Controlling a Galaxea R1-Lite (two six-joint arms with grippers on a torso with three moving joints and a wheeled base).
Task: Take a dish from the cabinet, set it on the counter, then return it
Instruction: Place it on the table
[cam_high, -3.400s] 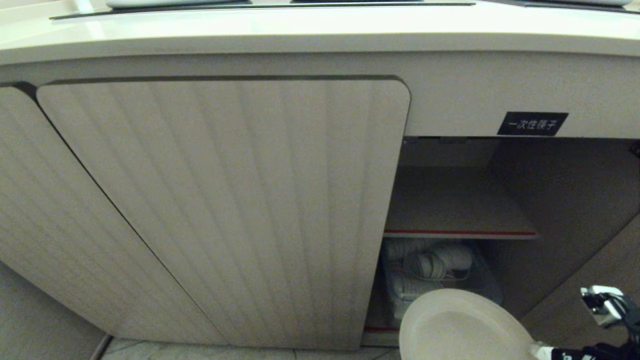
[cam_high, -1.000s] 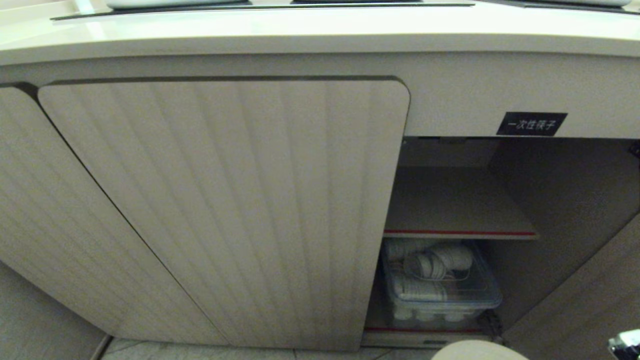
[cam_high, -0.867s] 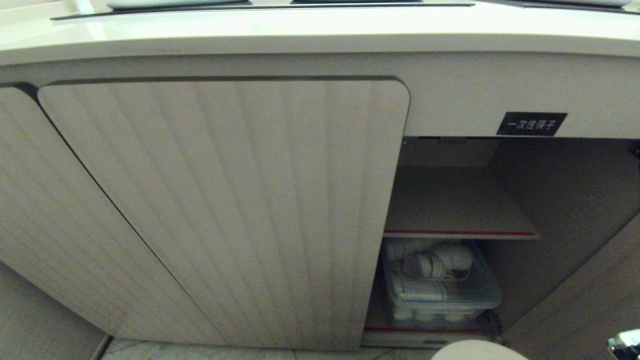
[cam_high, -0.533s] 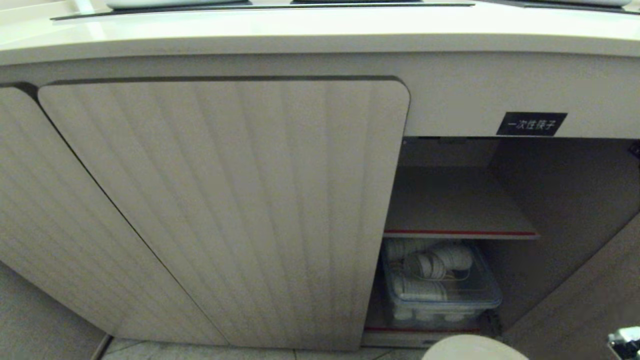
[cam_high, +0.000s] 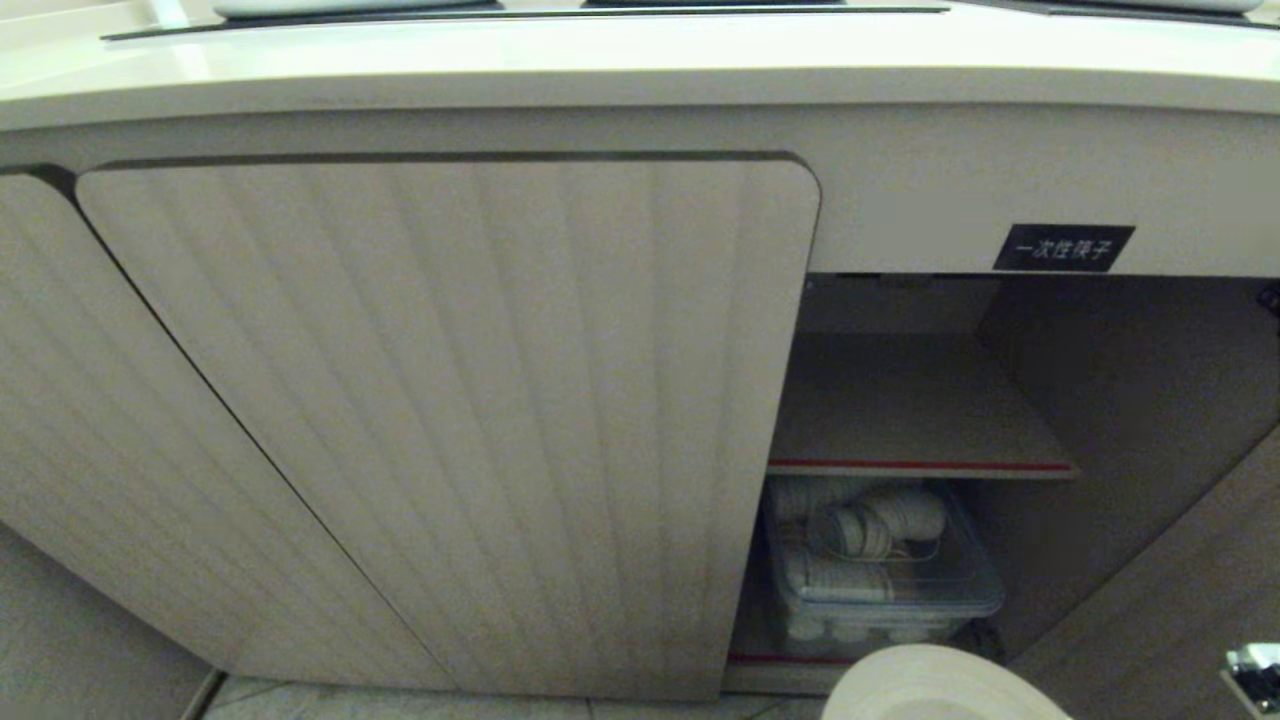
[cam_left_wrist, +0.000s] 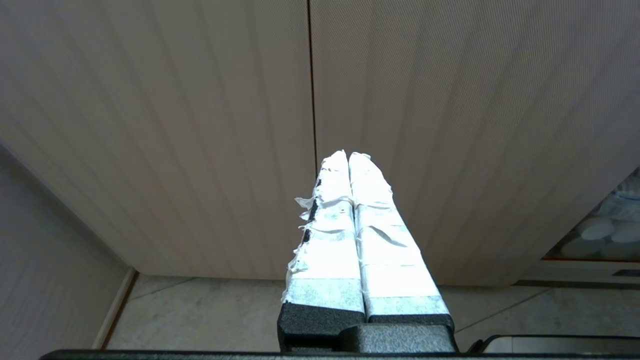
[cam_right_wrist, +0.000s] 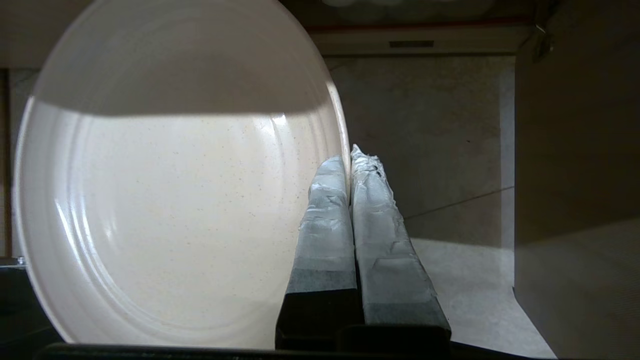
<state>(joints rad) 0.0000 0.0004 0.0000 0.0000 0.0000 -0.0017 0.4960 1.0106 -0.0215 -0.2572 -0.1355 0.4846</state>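
Head view: round cream-white plate (cam_high: 940, 685) low before the open beige ribbed-door cabinet (cam_high: 900, 400), beneath the pale counter (cam_high: 600, 60); left wrist view: tape-wrapped left gripper (cam_left_wrist: 348, 156) clenched on nothing, facing the ribbed doors; right wrist view: right gripper (cam_right_wrist: 348, 160) clamped onto the plate's rim.

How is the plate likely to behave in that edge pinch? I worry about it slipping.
The plate looks rigid and glossy, so it may slide between the right claw tips, which pinch only its rim. Held at one edge, its weight probably levers against the grip. It looks ceramic, likely to chip if dropped on the floor.
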